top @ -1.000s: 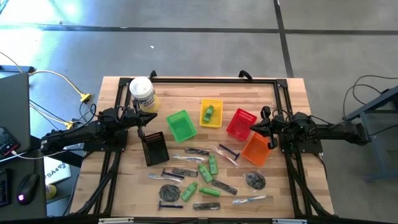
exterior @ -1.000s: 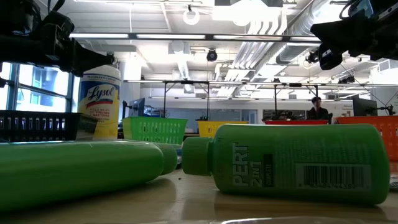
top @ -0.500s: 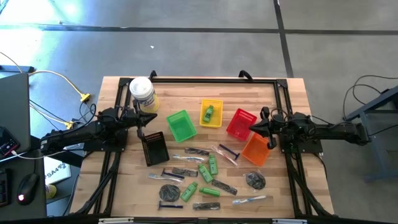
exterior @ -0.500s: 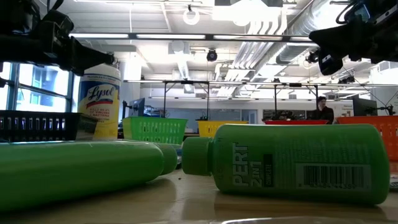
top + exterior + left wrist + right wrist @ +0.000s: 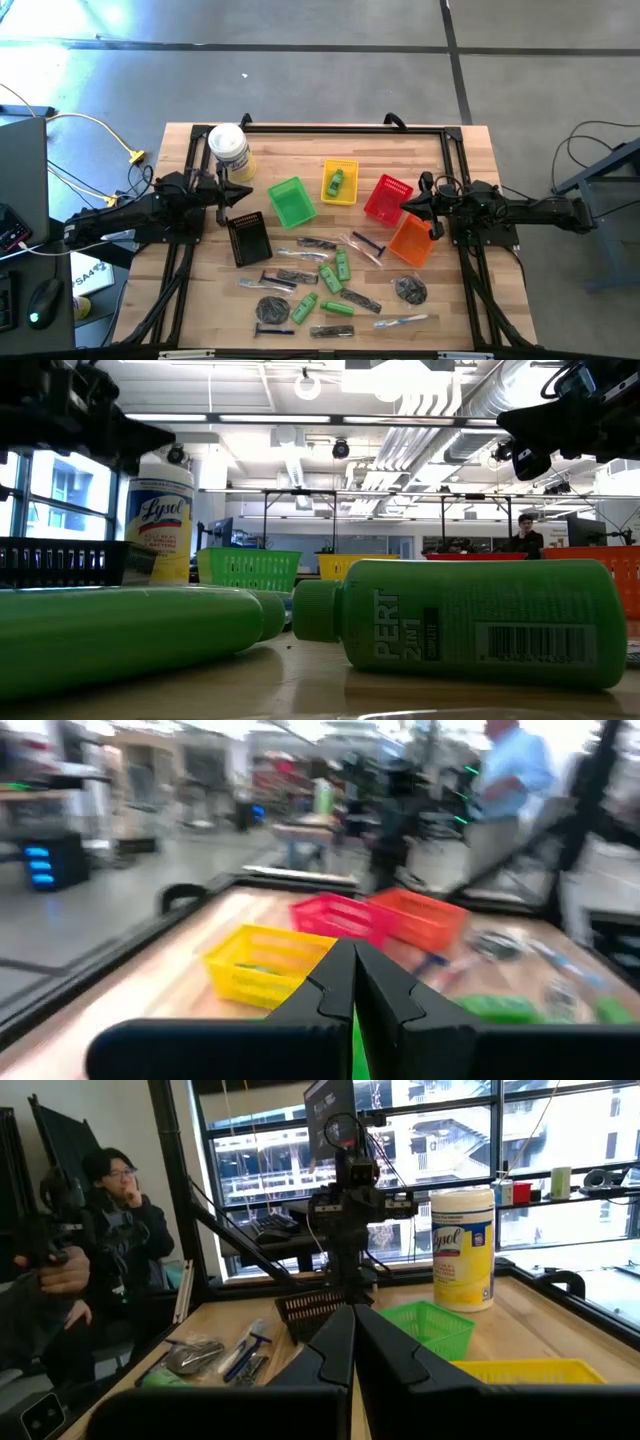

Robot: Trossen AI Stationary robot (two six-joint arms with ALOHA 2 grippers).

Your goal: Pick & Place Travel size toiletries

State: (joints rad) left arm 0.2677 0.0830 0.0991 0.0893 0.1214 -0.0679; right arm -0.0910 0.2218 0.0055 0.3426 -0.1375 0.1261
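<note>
Task barely begun, by the look of it. One green bottle [image 5: 336, 181] already lies in the yellow basket [image 5: 351, 168]. The green basket [image 5: 292, 201], red basket [image 5: 386, 198], orange basket [image 5: 411, 241] and black basket [image 5: 248, 238] show nothing inside from above.

Everything else is loose on the bench [image 5: 460, 150], in a scatter on its near half: more green bottles [image 5: 331, 276], dark sticks [image 5: 316, 243], a razor [image 5: 368, 242], grey discs [image 5: 410, 290], clear-wrapped pieces [image 5: 402, 321].

Left claw [image 5: 244, 193]: fingers pressed together, empty. It hangs beside the big jar [image 5: 229, 151], just behind the black basket, well apart from the scatter.

Right claw [image 5: 407, 207]: fingers together, empty, over the gap between the red and orange baskets. The nearest loose item is the razor, near but not under it.

Judgement: nearly the whole lot remains to be picked up and sorted; neither claw is placed for a grab.
</note>
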